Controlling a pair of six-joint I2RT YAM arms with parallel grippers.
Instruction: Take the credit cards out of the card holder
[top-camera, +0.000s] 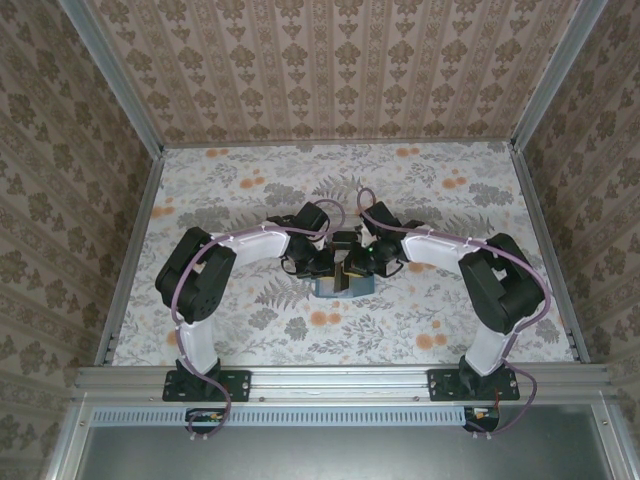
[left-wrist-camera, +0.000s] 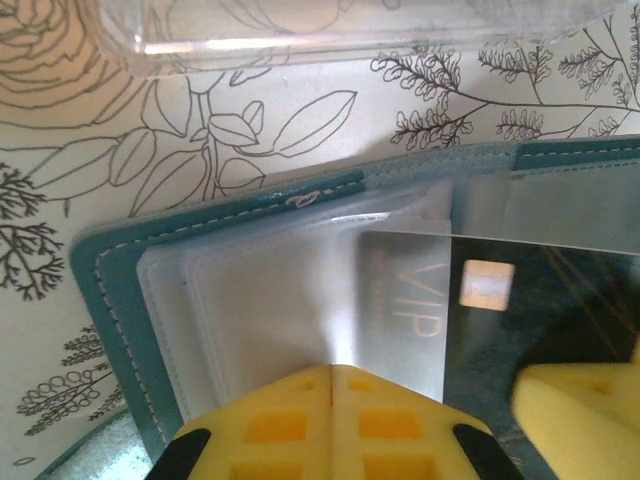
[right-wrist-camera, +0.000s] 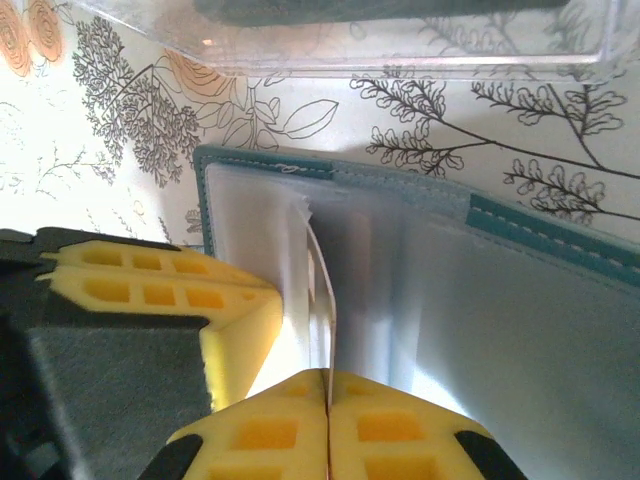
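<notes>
My left gripper (left-wrist-camera: 332, 372) is clamping the card holder (left-wrist-camera: 110, 300); my right gripper (right-wrist-camera: 328, 378) is pinching a credit card (left-wrist-camera: 410, 320). I am planning straight withdrawal.

A staged robotics lab cell: beige damask-wallpapered panel walls (top-camera: 330, 70) in grey aluminium framing (top-camera: 117, 75) enclose a floral-printed tabletop (top-camera: 230, 180), with black-and-white robot arms (top-camera: 200, 290) bolted to a metal rail (top-camera: 340, 380).

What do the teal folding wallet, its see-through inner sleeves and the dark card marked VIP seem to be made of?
Teal folding wallet: likely leather or imitation leather, matte, with pale stitching along the edge. See-through inner sleeves: thin flexible plastic, glossy and slightly cloudy. Dark VIP card: apparently rigid plastic, shiny, with a metallic-looking chip patch.
</notes>
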